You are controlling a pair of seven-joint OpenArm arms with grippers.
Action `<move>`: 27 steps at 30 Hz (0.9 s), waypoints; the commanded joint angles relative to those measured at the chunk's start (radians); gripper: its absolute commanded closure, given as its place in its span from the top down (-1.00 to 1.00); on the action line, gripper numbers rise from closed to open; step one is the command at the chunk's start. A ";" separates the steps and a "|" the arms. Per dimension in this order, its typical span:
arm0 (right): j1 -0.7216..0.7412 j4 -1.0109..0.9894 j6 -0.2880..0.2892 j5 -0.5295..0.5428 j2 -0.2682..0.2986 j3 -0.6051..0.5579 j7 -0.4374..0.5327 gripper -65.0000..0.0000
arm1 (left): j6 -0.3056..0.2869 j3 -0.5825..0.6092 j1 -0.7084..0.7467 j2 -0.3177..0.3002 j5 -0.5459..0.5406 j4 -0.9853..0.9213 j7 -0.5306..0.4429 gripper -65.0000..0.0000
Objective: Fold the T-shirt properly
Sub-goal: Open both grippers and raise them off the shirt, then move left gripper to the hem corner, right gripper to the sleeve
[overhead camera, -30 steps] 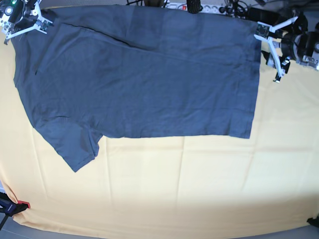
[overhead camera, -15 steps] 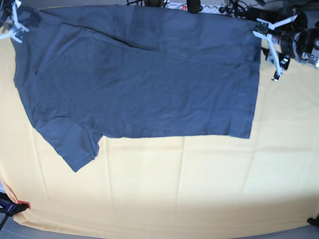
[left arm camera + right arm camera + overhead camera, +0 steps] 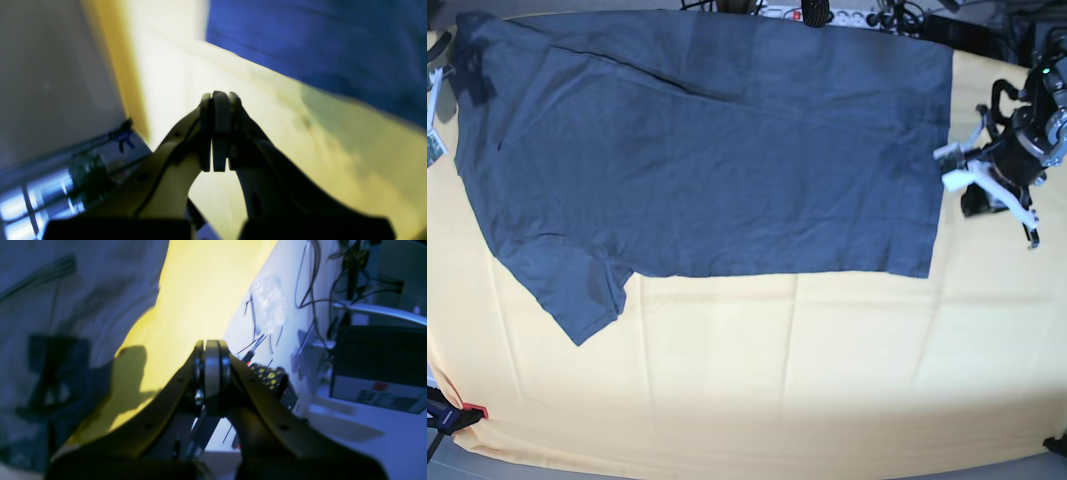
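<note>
The dark slate-blue T-shirt [image 3: 717, 150] lies flat across the far half of the table, one sleeve [image 3: 577, 290] pointing toward the near left. My left gripper [image 3: 217, 98] is shut with nothing between its fingers. It hovers over yellow cloth just off the shirt's right hem [image 3: 317, 50], at the right in the base view [image 3: 952, 166]. My right gripper [image 3: 211, 345] is also shut and empty, above the cloth beside the shirt's left side [image 3: 66, 306]. In the base view only a sliver of that arm [image 3: 433, 145] shows at the left edge.
The pale yellow tablecloth [image 3: 777, 380] covers the table. A power strip and cables [image 3: 827, 14] run along the far edge. The right wrist view shows cables [image 3: 310, 290] and a black box [image 3: 377, 363] beyond the table. A red-and-black clamp [image 3: 457, 412] sits at the near left corner.
Both grippers went from open to shut. The left arm moved from the far right corner down along the shirt's right hem. The right arm pulled back almost out of the base view. The shirt stayed put.
</note>
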 commanded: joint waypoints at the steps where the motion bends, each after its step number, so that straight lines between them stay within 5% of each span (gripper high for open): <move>1: 0.017 0.010 -0.015 -0.019 0.012 0.011 0.013 -1.00 | 0.052 -0.014 -0.029 0.002 0.014 -0.021 0.003 -1.00; 9: 0.082 0.010 -0.042 -0.019 0.010 0.011 0.026 -1.00 | 0.191 -0.062 -0.189 0.298 0.042 -0.376 -0.013 -1.00; 15: 0.082 0.010 -0.042 -0.019 -0.018 0.011 0.028 -1.00 | 0.148 -0.384 -0.263 0.525 -0.144 -0.652 -0.064 -1.00; 18: 0.082 0.006 -0.042 -0.019 -0.039 0.011 0.029 -1.00 | 0.014 -0.638 -0.294 0.637 -0.402 -0.739 -0.064 -1.00; 22: 0.082 0.006 -0.042 -0.019 -0.060 0.011 0.029 -1.00 | -0.382 -0.914 -0.296 0.743 -0.824 -0.869 0.004 -1.00; 24: 0.082 0.006 -0.042 -0.019 -0.069 0.011 0.029 -1.00 | -0.549 -0.953 -0.296 0.755 -1.019 -0.958 0.092 -1.00; 27: 0.082 0.006 -0.042 -0.016 -0.069 0.011 0.029 -1.00 | -0.686 -0.953 -0.294 0.761 -1.170 -1.086 0.142 -1.00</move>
